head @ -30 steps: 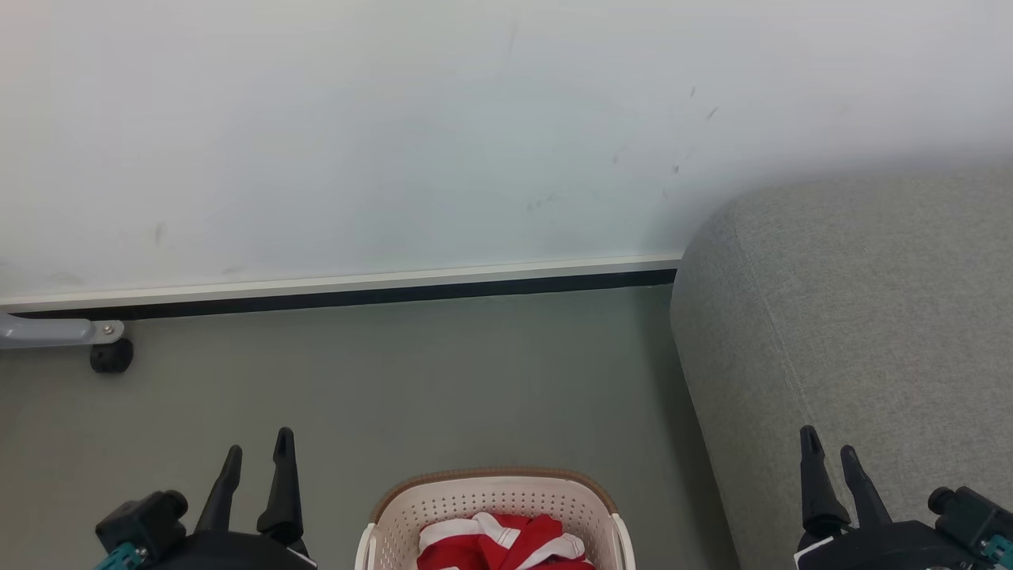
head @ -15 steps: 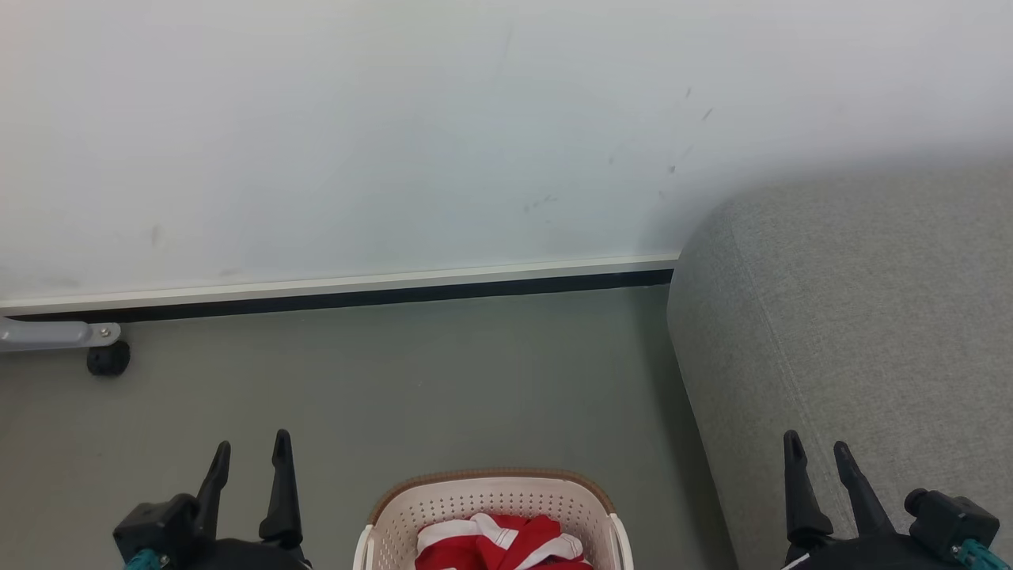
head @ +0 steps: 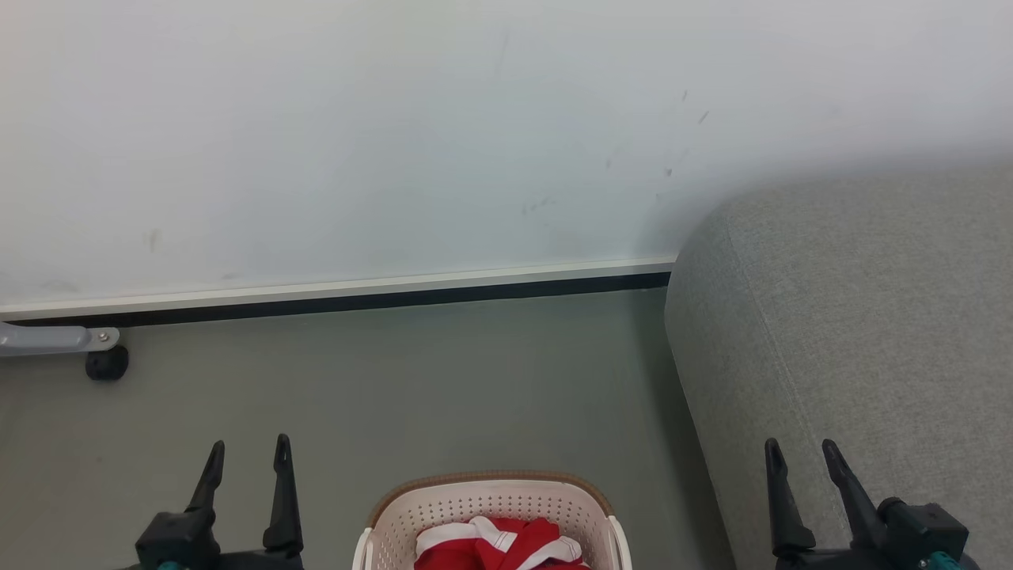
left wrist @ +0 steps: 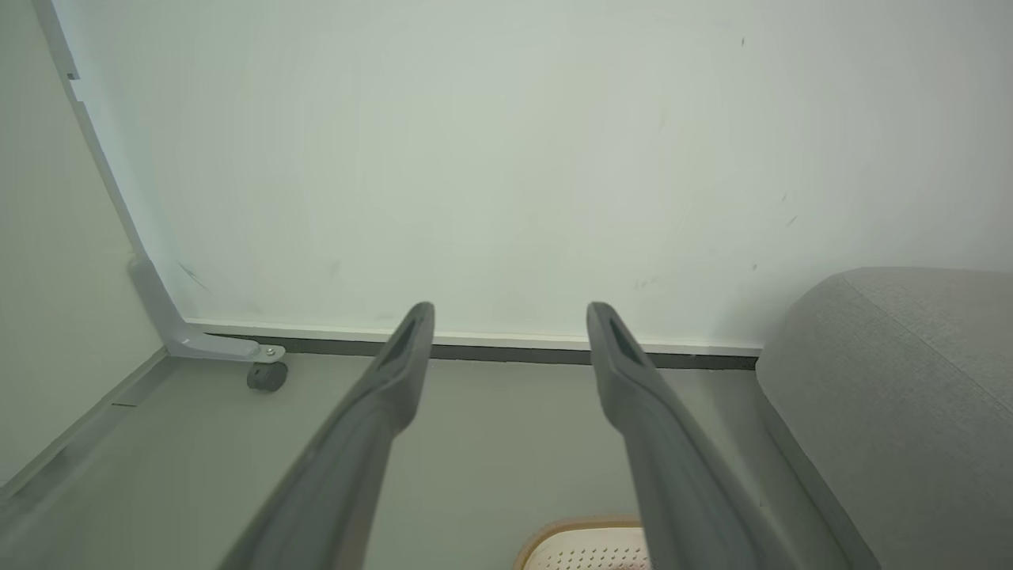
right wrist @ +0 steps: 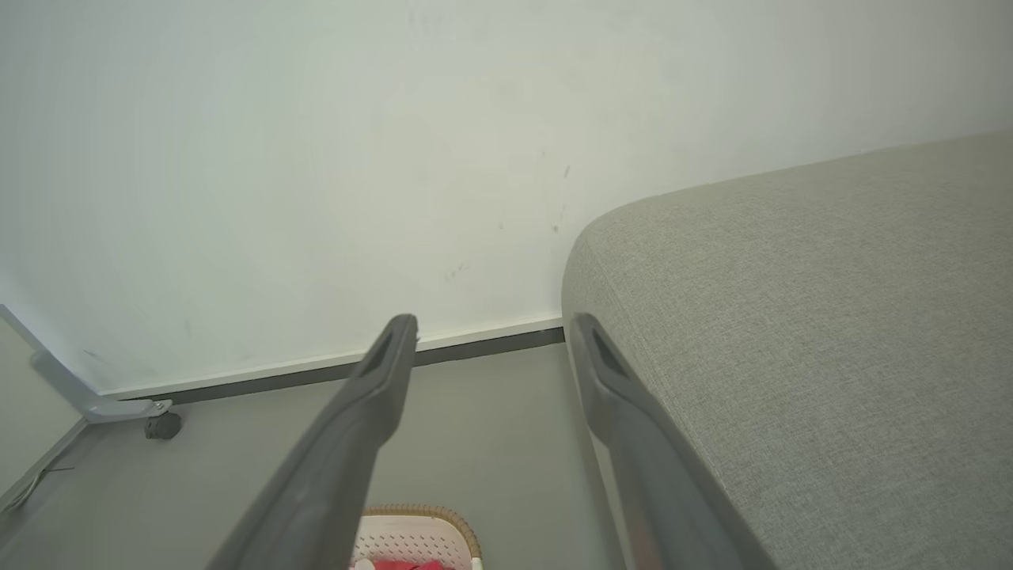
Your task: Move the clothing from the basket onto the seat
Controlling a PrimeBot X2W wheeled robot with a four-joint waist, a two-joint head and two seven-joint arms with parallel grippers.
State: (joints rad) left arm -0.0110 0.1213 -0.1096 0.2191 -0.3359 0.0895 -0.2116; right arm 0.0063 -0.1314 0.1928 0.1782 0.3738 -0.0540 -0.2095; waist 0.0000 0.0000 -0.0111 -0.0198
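Head view: basket (head: 491,500) sits on the floor (head: 396,388) at near centre, cut off by the bottom edge. It has a cream perforated wall & a brown woven-look rim. The clothing (head: 500,548) is inside it: red fabric w/ white stripes, bunched up, none of it over the rim.

The seat (head: 855,317), a light-grey upholstered sofa w/ a rounded corner & a seam line, fills the right side from near to far. It's right of the basket, close but apart, w/ a strip of floor between. Nothing red lies on the part that shows.

Left claw (head: 248,445) is at near left over bare floor, left of the basket & apart from it. Its fingers point toward the far wall (head: 396,134), spread wide & empty. Right claw (head: 800,447) is at near right, in front of the seat's grey fabric, also spread wide & empty.

Left wrist view: both fingers (left wrist: 372,427) stand well apart w/ floor & wall between them. A bit of basket rim shows at the bottom edge & the seat at right.

Right wrist view: the fingers are apart. The basket top w/ a sliver of red shows low between them, & the right finger overlaps the seat's edge.

Far side: pale baseboard (head: 340,286) w/ a dark strip under it. At far left, a grey metal leg (head: 47,339) w/ a black caster (head: 107,364) is on the floor.
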